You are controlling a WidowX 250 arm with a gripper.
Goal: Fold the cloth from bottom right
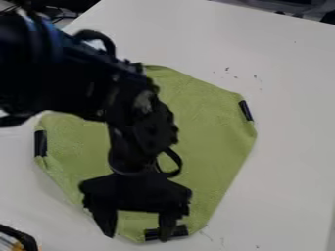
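With our end effector (137, 236) wide open and gripping nothing, we should centre it over the cloth's (209, 142) bottom dark strip (182, 230), then pinch squarely

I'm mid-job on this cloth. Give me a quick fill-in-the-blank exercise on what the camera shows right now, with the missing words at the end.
1. The color of the cloth is ____.
2. The number of black strips visible along the cloth's edge is ____.
3. Of the cloth's upper and lower halves in the camera view, the claw is at the ____ one.
4. The color of the table is ____.

Missing words: green; three; lower; white
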